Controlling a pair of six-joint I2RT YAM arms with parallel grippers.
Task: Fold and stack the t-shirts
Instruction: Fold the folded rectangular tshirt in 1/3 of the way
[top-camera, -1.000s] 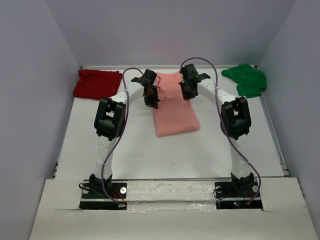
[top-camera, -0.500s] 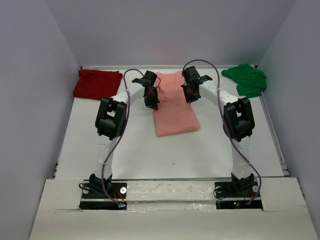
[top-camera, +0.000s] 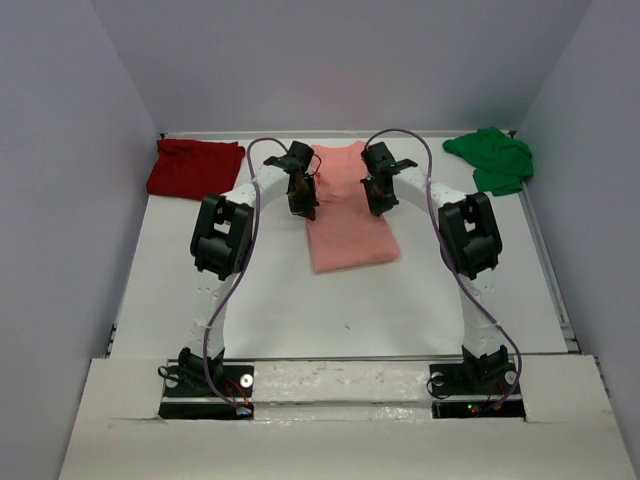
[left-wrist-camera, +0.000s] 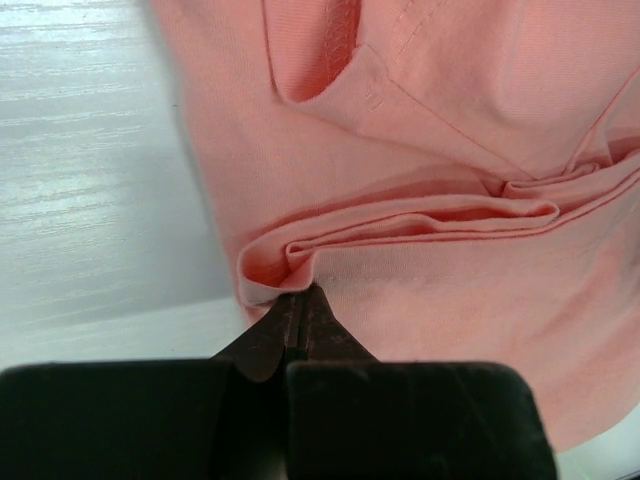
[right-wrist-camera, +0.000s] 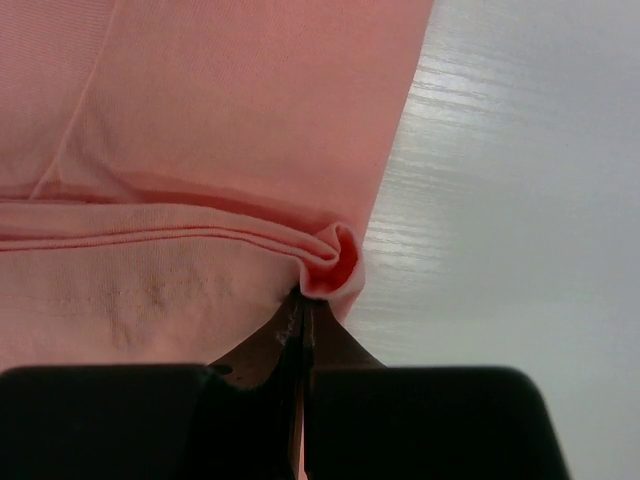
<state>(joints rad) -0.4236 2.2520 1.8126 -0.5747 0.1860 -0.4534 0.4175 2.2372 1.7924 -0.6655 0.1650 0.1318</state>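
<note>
Salmon-pink t-shirt (top-camera: 350, 228) — left gripper (left-wrist-camera: 297, 302) and right gripper (right-wrist-camera: 303, 305) each pinched tight on a side fold.

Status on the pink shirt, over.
Left tool shut on salmon-pink t-shirt, left edge. Right tool shut on its right edge. Dark red t-shirt, green t-shirt in far corners, out of the way.
</note>
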